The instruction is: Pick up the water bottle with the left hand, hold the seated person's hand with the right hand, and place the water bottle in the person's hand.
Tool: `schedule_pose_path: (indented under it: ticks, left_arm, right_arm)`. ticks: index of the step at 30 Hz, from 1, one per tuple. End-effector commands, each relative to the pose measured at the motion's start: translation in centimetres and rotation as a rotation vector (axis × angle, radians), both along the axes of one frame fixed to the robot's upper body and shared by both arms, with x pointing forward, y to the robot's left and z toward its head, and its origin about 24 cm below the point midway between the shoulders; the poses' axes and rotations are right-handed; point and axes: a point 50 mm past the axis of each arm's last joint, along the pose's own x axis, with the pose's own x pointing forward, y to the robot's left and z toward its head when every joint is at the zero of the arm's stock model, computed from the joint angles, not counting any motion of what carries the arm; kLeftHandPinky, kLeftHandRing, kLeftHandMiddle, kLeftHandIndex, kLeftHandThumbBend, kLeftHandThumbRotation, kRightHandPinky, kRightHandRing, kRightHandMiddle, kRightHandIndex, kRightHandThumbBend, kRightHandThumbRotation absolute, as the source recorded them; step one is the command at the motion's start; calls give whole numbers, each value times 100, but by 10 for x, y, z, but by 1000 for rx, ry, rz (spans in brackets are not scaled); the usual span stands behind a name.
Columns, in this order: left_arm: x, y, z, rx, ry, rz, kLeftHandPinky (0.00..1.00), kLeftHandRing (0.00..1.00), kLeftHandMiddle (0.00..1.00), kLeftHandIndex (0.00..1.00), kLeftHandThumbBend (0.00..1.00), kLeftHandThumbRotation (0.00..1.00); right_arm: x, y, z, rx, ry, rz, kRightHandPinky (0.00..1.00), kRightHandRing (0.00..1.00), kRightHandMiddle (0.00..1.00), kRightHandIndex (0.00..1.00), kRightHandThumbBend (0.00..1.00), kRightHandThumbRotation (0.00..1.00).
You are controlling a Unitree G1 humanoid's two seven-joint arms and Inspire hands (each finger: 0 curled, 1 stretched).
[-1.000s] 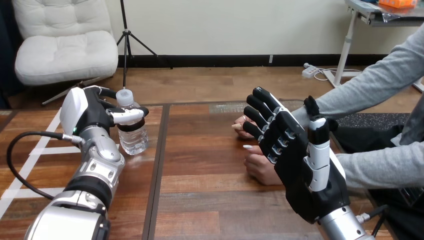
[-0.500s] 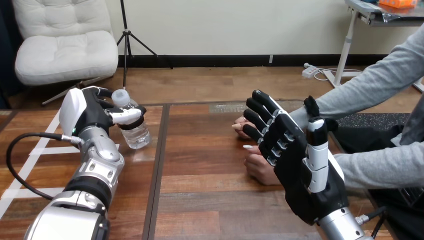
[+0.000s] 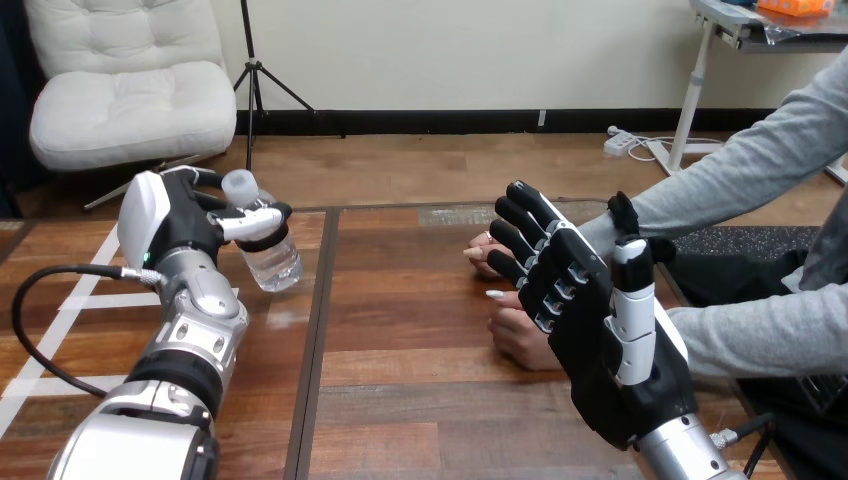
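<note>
The left hand [image 3: 175,225] grips the water bottle [image 3: 268,262] just below its cap, fingers curled round it. The bottle is tilted over the table's [image 3: 400,400] left side. The right hand [image 3: 590,320], fingers straight, stands beside the person's hands [image 3: 515,335].

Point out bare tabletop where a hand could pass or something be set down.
Widest bare patch: the brown wooden table's middle, between the clear plastic water bottle in the left hand and the person's hands. Near strip between the forearms: free. Crowded: the right side, around the open right hand.

Wooden table [image 3: 400,400] — dark-brown planks; white tape lines [image 3: 90,300] at left.
</note>
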Motion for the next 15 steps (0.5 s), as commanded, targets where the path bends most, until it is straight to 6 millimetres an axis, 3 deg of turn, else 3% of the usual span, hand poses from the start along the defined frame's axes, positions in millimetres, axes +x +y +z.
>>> schedule_pose_path:
  ticks: [1,8,15]
  left_arm:
    - [19,-11,46,2,-190,-51,27,35,44,62,60,0]
    - [21,-12,50,3,-194,-51,21,27,36,55,61,0]
    - [22,-13,54,8,-202,-56,20,27,36,52,60,0]
  right_arm:
    - [16,0,13,-18,-75,7,99,98,97,95,87,100]
    - [22,-5,13,-60,-89,-10,100,98,96,94,84,100]
    - [28,-11,12,-135,-116,-33,99,96,95,94,82,100]
